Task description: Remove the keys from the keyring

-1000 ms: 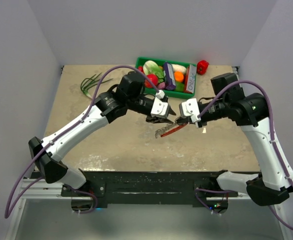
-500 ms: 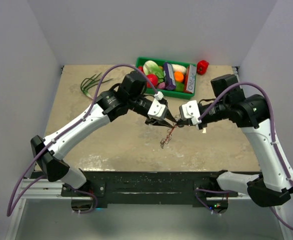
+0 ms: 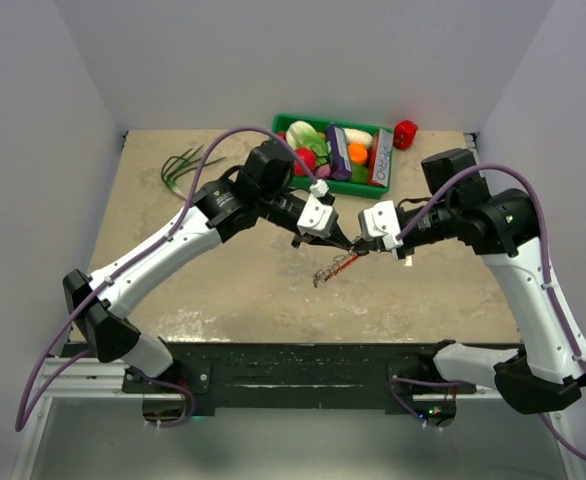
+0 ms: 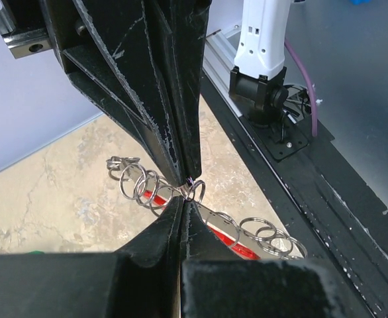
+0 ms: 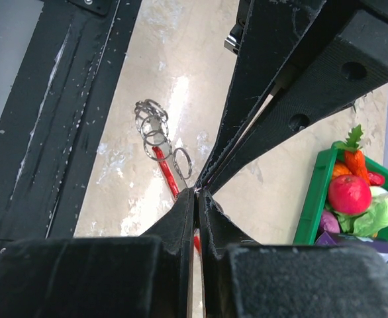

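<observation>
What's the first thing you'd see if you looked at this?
Over the middle of the table, the left gripper and right gripper meet tip to tip, both pinching a keyring, silvery loops with a red tag dangling below. At the far edge sits a green bin of colourful toy vegetables.

White-and-black arms point(image 3: 158, 255), seemingly purple cables point(image 3: 238, 133).

I count two grippers, my left point(image 4: 184, 192) and my right point(image 5: 197, 192). Between them is one keyring bunch point(image 3: 333, 268) with one red tag point(image 5: 164, 169) and at least six small silvery rings point(image 4: 147, 185), too overlapped to count exactly. Beyond my hands are one green bin point(image 3: 368, 189), one red toy pepper point(image 3: 405, 133) and one bunch of green stalks point(image 3: 181, 165).
</observation>
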`<state>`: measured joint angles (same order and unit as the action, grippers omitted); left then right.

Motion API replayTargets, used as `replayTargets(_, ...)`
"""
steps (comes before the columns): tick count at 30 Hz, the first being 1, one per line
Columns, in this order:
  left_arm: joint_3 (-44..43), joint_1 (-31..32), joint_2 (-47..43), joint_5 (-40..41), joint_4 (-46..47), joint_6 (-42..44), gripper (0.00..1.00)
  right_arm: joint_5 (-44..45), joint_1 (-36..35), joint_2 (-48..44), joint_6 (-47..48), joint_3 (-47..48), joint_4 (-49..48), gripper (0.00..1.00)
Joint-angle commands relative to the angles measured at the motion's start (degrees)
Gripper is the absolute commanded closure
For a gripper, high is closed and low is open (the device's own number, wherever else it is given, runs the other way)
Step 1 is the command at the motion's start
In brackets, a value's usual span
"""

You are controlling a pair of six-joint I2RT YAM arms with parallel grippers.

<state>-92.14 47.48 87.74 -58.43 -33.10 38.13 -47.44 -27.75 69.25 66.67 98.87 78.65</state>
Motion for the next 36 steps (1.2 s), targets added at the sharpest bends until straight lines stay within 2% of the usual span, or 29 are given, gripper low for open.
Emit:
replayTargets(1,-2.17,-0.11,-0.29,-1.68,1.81,-1.57,1.0,-0.28,-0.2,-0.87,0.21,0.09,1.86,1.0)
replayTargets(9,-0.59,-0.02,-2.05,-0.28,2.16,-1.39,1.0,0.59,0.41,-3.33,-5.94,-1.92,-3.59,1.0)
replayTargets(13,0.29,-0.11,-3.45,1.04,2.69,-1.48,1.0,1.04,2.52,-5.09,-11.12,-5.96,-10.34,1.0)
replayTargets(17,1.61,-0.02,-4.33,3.06,3.13,-1.39,1.0,-2.64,5.5,-6.23,-17.34,-10.26,-15.62,1.0)
replayTargets(25,3.1,1.21,-5.57,8.15,4.45,-1.83,1.0,-6.97,7.35,-5.01,-27.72,-11.33,-23.44,1.0)
replayTargets(36,3.28,2.61,-6.09,10.53,4.8,-2.18,1.0,-7.32,9.02,-7.02,-33.27,-15.63,-28.9,1.0)
